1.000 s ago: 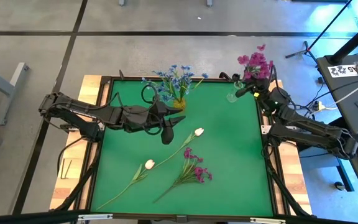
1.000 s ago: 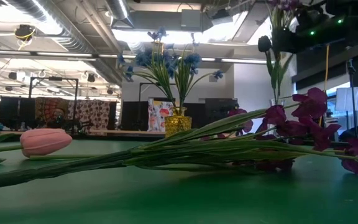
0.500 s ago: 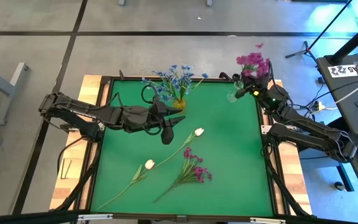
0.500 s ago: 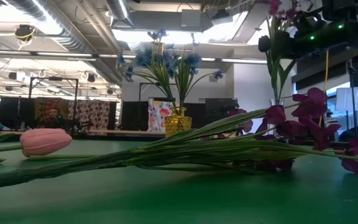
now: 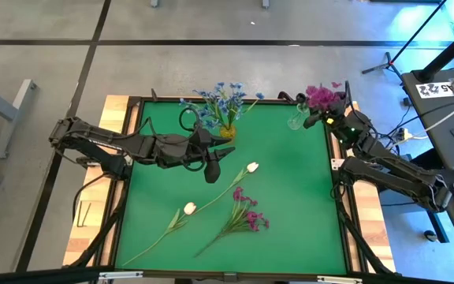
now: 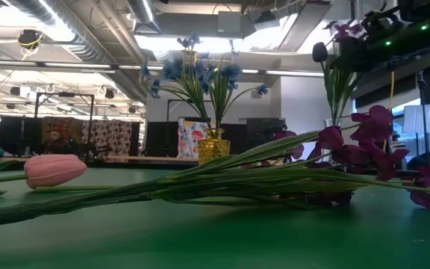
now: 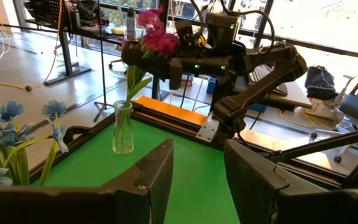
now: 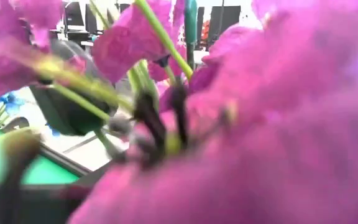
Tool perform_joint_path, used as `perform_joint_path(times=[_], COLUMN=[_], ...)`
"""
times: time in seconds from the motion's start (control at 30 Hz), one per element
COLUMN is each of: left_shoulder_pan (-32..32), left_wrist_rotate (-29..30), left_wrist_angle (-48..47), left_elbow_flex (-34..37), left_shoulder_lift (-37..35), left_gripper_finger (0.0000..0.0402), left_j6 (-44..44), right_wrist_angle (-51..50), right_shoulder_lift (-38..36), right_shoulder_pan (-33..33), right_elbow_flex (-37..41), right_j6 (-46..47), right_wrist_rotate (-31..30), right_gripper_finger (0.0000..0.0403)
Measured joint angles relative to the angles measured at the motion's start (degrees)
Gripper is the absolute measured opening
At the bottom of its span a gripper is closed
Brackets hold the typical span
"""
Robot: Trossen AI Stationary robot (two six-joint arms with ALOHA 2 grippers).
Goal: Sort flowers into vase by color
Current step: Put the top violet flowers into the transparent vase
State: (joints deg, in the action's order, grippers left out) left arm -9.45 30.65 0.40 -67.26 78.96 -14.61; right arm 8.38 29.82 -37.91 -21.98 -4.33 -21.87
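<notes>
A magenta flower stands with its stem in the clear glass vase at the table's far right corner. My right gripper is up at the blossoms, open, with a finger on either side of the stem; whether they touch it I cannot tell. Blue flowers stand in a yellow vase at the far edge. Two white tulips and another magenta flower lie flat on the green mat. My left gripper hangs open over the mat's middle, near the yellow vase.
The green mat has a raised dark frame around it. Free mat lies to the right of the loose flowers. In the low view the lying magenta flower and a tulip bud fill the foreground. Desks and cables stand beyond the right edge.
The magenta flower at the glass vase has sunk lower: its blossoms, which stood high above my right gripper, now sit right at it, and the stem reaches deeper into the vase. My right gripper has stayed almost in place.
</notes>
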Motion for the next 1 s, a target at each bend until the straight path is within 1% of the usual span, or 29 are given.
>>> perform_joint_path(times=[0.27, 0.47, 0.8, 0.9, 1.0], left_shoulder_pan=[0.00, 0.00, -0.02, -0.02, -0.24], left_wrist_rotate=[0.00, -0.02, -0.02, -0.02, -0.04], left_wrist_angle=[0.02, 0.02, 0.02, 0.02, 0.02], left_elbow_flex=[0.00, 0.00, 0.00, 0.00, 0.00], left_shoulder_lift=[0.00, 0.00, 0.00, 0.00, 0.00], left_gripper_finger=[0.0139, 0.0139, 0.0139, 0.0139, 0.0139], left_j6=[0.00, 0.00, -0.21, -0.27, -0.31], right_wrist_angle=[-6.84, -16.19, -21.02, -23.31, -25.28], right_shoulder_lift=[-5.21, -5.67, -5.62, -5.64, -5.62], right_shoulder_pan=[0.02, 0.04, 0.04, 0.04, 0.04], right_elbow_flex=[-0.45, -4.87, -10.42, -12.19, -13.87], right_j6=[0.34, 1.75, 5.74, 6.28, 7.07], right_wrist_rotate=[1.64, 2.23, 10.47, 11.88, 13.65], right_gripper_finger=[0.0271, 0.0309, 0.0382, 0.0396, 0.0398])
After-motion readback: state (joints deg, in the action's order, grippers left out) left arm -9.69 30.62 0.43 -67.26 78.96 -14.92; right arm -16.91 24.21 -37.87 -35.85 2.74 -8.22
